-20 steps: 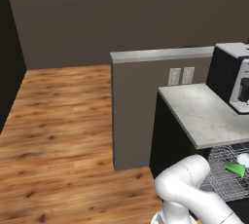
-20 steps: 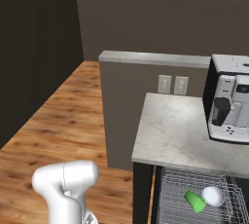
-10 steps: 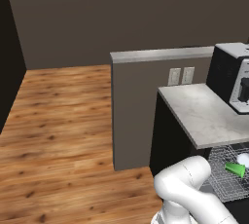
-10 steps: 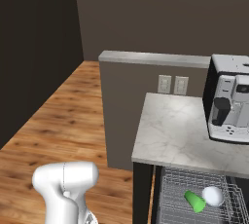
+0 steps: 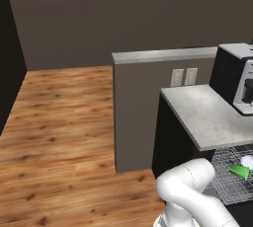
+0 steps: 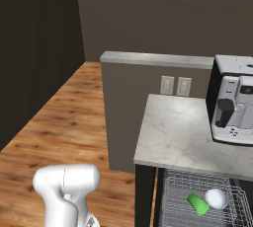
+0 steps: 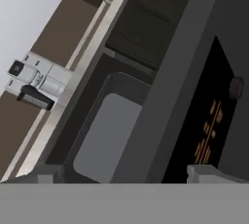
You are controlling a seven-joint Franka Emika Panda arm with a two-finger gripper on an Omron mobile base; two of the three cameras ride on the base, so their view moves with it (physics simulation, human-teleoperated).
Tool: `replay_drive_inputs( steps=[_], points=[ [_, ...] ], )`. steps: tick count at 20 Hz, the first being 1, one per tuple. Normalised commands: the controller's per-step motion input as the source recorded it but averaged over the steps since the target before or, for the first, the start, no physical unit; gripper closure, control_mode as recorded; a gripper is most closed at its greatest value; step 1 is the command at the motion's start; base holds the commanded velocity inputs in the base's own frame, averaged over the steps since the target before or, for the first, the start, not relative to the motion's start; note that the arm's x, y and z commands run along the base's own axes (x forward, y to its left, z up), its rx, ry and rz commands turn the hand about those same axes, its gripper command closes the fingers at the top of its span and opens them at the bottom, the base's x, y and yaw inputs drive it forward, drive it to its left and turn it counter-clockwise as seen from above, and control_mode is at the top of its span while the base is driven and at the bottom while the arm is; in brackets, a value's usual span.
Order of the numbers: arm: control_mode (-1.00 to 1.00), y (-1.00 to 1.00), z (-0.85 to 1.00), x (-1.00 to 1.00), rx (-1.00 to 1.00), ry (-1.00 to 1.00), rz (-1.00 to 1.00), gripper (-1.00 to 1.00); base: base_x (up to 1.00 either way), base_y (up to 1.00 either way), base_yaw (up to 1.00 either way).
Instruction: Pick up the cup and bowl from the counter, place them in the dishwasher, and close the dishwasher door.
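Observation:
The green cup (image 6: 197,205) lies on its side in the dishwasher's silver wire rack (image 6: 174,202), with the white bowl (image 6: 216,198) touching it on the right. Both also sit at the lower right of the left base view: cup (image 5: 239,171), bowl (image 5: 247,161), rack (image 5: 226,192). The rack is pulled out below the marbled counter (image 6: 178,134), (image 5: 207,117). My gripper (image 7: 126,174) is open with nothing between its fingertips (image 7: 46,174). It sits close to dark, tilted cabinet-like panels. I cannot tell which of them is the dishwasher door.
A black-and-silver coffee machine (image 6: 234,100) stands on the counter's right, also seen in the hand view (image 7: 31,84). A grey partition wall with sockets (image 5: 148,107) rises behind the counter. Wooden floor (image 5: 59,137) spreads to the left. My white arm (image 6: 66,191) bends low.

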Motion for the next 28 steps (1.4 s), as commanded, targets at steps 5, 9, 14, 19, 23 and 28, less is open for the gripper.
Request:
replay_drive_inputs(
  steps=[5,9,14,19,23,28],
  points=[
    [-1.0,0.03,0.02,0.5,0.0,-0.22,0.0,-1.0,0.0,0.0,0.0],
    [-1.0,0.09,0.11,0.71,0.0,-0.2,0.0,-1.0,0.0,0.0,0.0],
    [-1.0,0.11,0.09,0.81,0.0,-0.19,0.0,-1.0,0.0,0.0,0.0],
    [-1.0,0.11,0.08,0.82,0.0,-0.19,0.0,-1.0,0.0,0.0,0.0],
    [-1.0,0.1,0.07,0.88,-0.01,-0.18,0.0,-1.0,0.0,0.0,0.0],
    [-1.0,0.08,0.04,0.95,-0.01,-0.17,0.0,-1.0,0.0,0.0,0.0]
  ],
)
